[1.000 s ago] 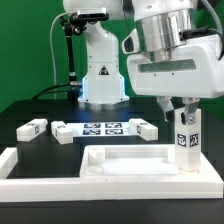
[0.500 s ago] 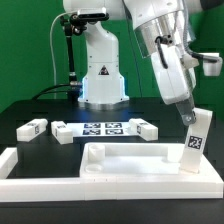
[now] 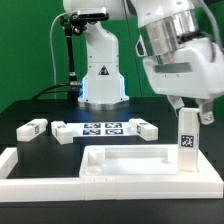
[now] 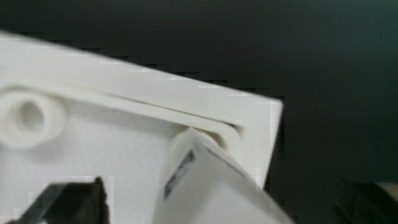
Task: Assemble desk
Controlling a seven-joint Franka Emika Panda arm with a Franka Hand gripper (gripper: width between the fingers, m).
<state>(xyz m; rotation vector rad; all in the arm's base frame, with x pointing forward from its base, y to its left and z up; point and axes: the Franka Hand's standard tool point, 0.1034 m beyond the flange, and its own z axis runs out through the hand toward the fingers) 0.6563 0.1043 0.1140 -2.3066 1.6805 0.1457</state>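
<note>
Two fingers [image 4: 71,200] of the gripper [image 3: 192,106] appear spread. In the wrist view, a strip of panel shows between the dark finger and the leg [image 4: 222,185], so the jaws seem to bracket the leg without pinching it. The exterior view gives no clearer reading of contact.

1. Position of the leg: it stands directly below the gripper, upright, with its long axis vertical and at a slight angle to the gripper's approach axis. Its upper end sits at fingertip level.
2. Seat: the foot of the leg meets the top panel [image 3: 130,160] at the corner on the exterior view's right. The wrist view shows the foot at that corner, with a round socket [image 4: 27,115] further along the panel.
3. Remaining parts: three loose legs [image 3: 32,127] [image 3: 63,132] [image 3: 146,128] lie beyond the panel, around the marker board [image 3: 103,128]. All are well apart from the gripper.
4. Surround: a white border bar [image 3: 20,165] runs along the panel's near and left sides.

Judgement: any re-grip or retreat should run along the vertical axis, since sideways travel could tip the leg.
</note>
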